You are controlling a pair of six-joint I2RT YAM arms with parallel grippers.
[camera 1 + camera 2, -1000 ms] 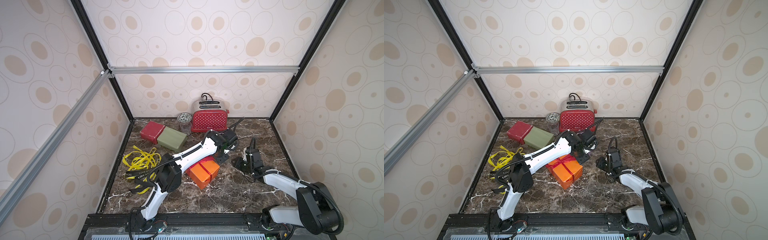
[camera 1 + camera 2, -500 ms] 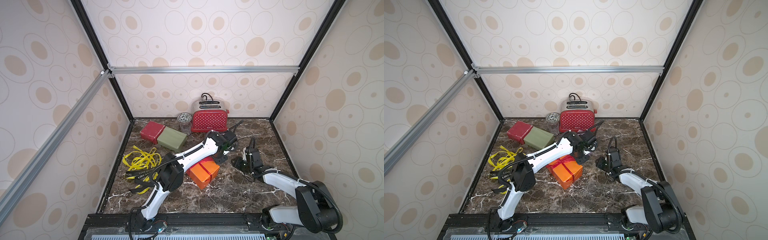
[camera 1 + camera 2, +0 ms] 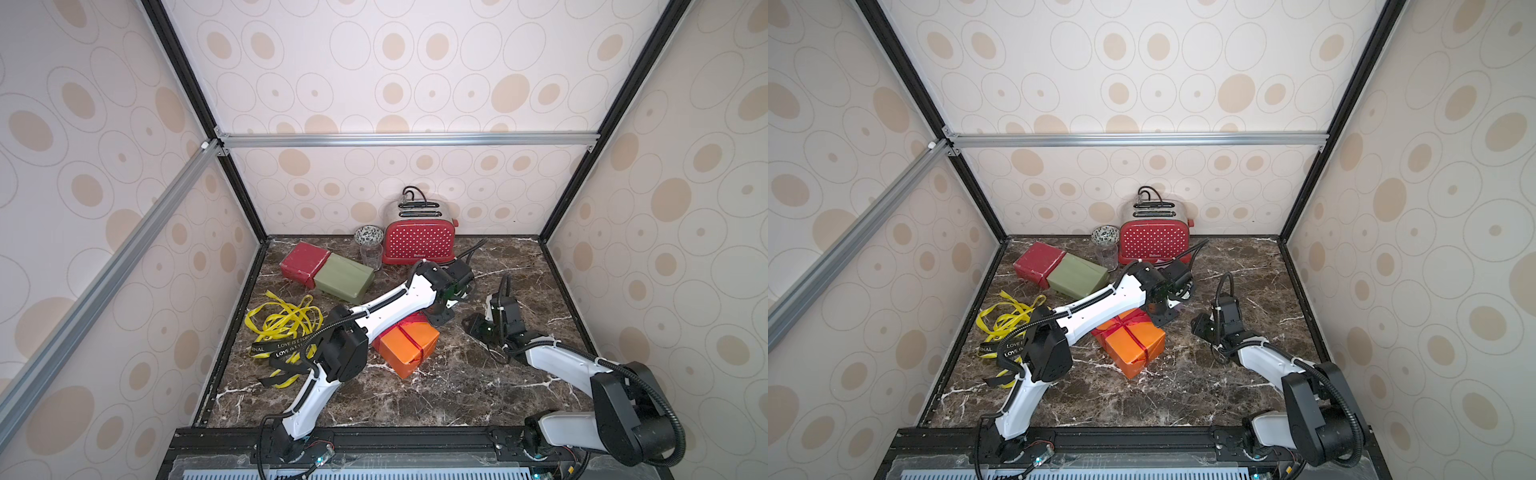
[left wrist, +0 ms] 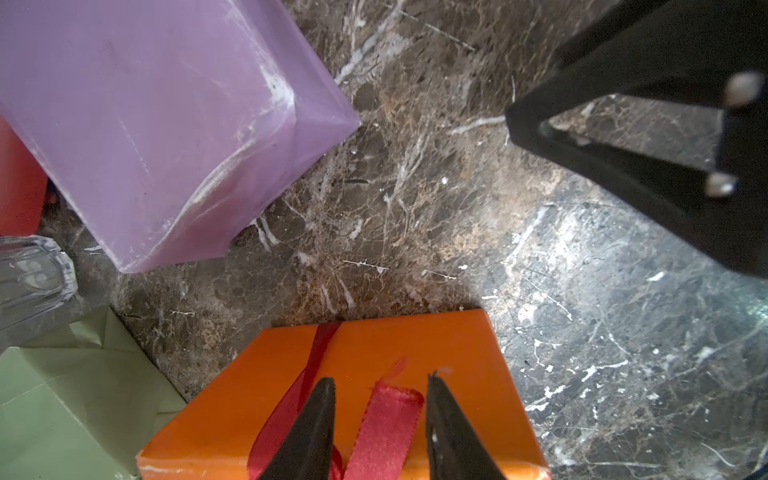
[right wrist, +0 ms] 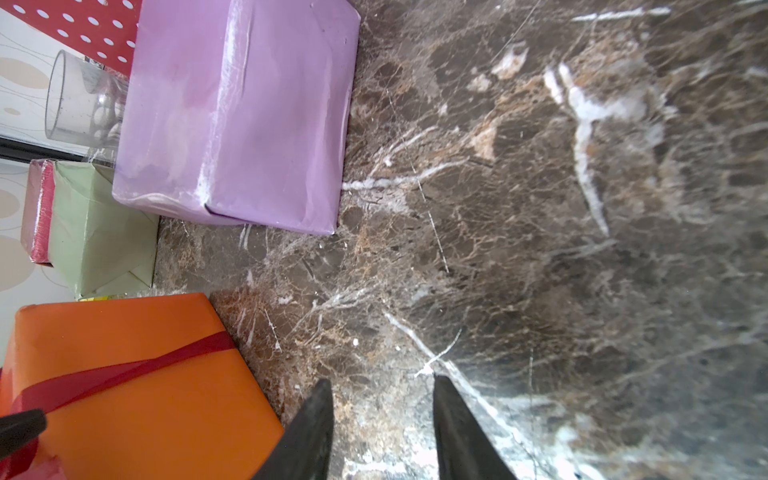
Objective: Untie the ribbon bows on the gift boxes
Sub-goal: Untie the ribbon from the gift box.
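One bow tied: red ribbon (image 4: 382,432) on the orange box (image 3: 392,351), at the middle of the bench (image 3: 457,386).

By the left edge a black ribbon (image 3: 286,345) and yellow ribbons (image 3: 284,320) are heaped loose; "LOVE IS ETER…" is read on the black one. At mid-bench the left gripper (image 4: 381,377) is set with jaws apart either side of the red tail, no pinch seen; the right gripper (image 5: 380,380) is spread over bare bench beside the box, holding nothing. Risk judged: only the tail's end lies between the jaws, so it may slip out; with the box unheld, a pull may drag it toward the purple box (image 5: 237,112) instead of loosening the knot. Farther back, a green box (image 3: 344,277) and a dark red box (image 3: 302,262) lie bare. At the far edge the toaster (image 3: 417,243) brand cannot be read.
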